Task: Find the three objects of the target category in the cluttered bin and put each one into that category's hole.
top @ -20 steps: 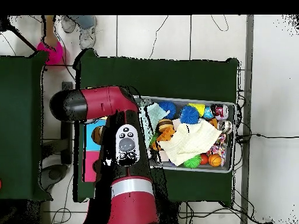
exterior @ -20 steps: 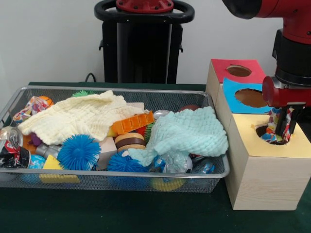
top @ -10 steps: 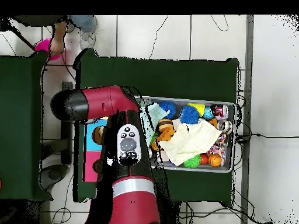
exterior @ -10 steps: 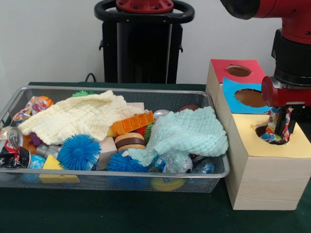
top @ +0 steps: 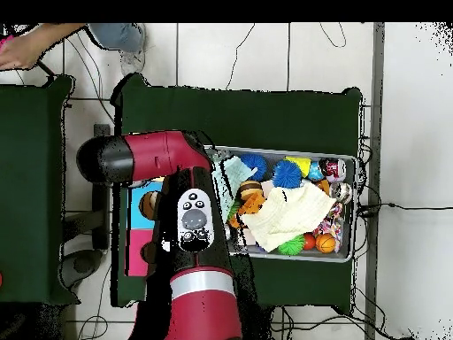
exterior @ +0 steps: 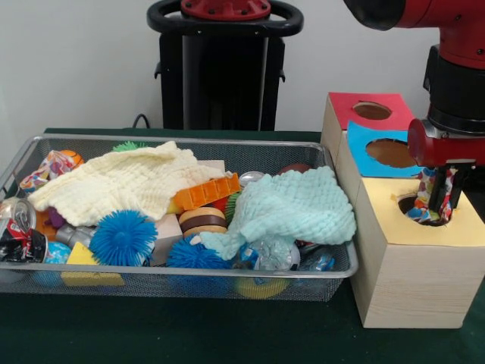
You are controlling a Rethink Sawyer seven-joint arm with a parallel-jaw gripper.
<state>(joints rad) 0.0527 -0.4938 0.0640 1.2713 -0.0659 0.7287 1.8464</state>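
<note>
One polka-dot cloth (exterior: 439,191) between fingers (exterior: 452,189).

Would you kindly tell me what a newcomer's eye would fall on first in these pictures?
The red arm's hand stands over the yellow-faced hole at the right, shut on a polka-dot cloth hanging into it. To the left, the wire bin brims with toys, a pale yellow cloth and a mint-green cloth on top.

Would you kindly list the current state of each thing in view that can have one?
gripper: shut on polka-dot cloth, at the yellow hole
polka-dot cloth: hanging into the yellow hole
blue hole: open, unblocked
red hole: open, unblocked
bin: full of clutter
mint cloth: crumpled, in bin
yellow cloth: spread, in bin
</note>
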